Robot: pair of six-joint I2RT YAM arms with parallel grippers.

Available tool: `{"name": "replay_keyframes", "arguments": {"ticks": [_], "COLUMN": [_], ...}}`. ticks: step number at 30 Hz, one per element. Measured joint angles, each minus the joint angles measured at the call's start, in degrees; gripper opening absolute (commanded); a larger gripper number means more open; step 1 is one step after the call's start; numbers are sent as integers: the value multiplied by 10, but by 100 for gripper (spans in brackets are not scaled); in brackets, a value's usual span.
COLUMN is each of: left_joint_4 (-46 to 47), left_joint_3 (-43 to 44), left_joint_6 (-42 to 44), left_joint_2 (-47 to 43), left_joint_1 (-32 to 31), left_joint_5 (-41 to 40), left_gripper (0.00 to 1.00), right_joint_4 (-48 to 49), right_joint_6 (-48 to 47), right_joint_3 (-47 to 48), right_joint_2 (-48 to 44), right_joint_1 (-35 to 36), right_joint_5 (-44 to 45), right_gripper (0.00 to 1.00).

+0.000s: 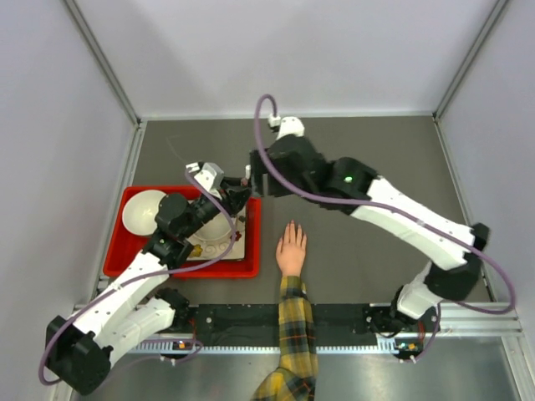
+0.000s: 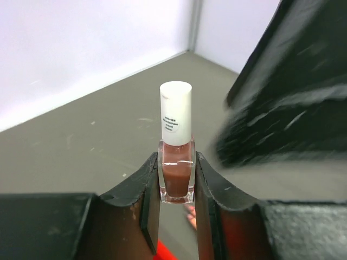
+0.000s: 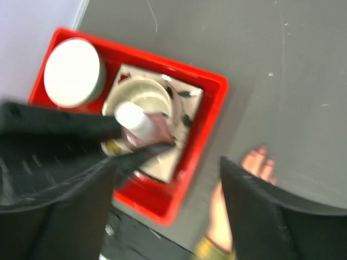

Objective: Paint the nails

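Observation:
A small bottle of reddish-brown nail polish [image 2: 176, 162] with a white cap [image 3: 134, 119] stands upright, and my left gripper [image 2: 176, 157] is shut on its glass body above the right side of the red tray [image 1: 134, 266]. My right gripper [image 3: 168, 161] is open, just beyond and above the cap, with nothing between its fingers [image 3: 260, 211]. It shows as a blurred black mass [image 2: 287, 108] in the left wrist view. A light-skinned hand [image 1: 292, 248] in a yellow plaid sleeve lies flat right of the tray. Its nails [image 3: 269, 162] look pinkish.
The red tray [image 3: 209, 116] holds a white bowl [image 1: 142, 210] at its far left and a shiny square plate with a round dish [image 3: 142, 96] under the bottle. Grey walls close the table at the back and sides.

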Motion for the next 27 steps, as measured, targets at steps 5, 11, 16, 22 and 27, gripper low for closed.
{"name": "replay_keyframes", "arguments": {"ticks": [5,11,16,22,27], "left_joint_4": [10,53,65,59,55], "left_joint_3": [23,42,57,62,63], "left_joint_6": [-16,-74,-108,-107,-107], "left_joint_2": [8,46,80,78,71], "left_joint_1": [0,0,-11,-17,-19], "left_joint_5": [78,240,336,374,383], "left_gripper": [0,0,0,0,0], "right_joint_4": [5,4,-51,-100,-122], "right_joint_6": [-104,-231,-312,-372,-393], "right_joint_3": [-52,-49,10,46,46], "right_joint_2": [-119,-168,-117,-63,-61], "right_joint_1": [-43,-66,-85,-88,-88], "right_joint_5": [-91,-249,-357,-391,-404], "right_gripper": [66,59,63,58,42]}}
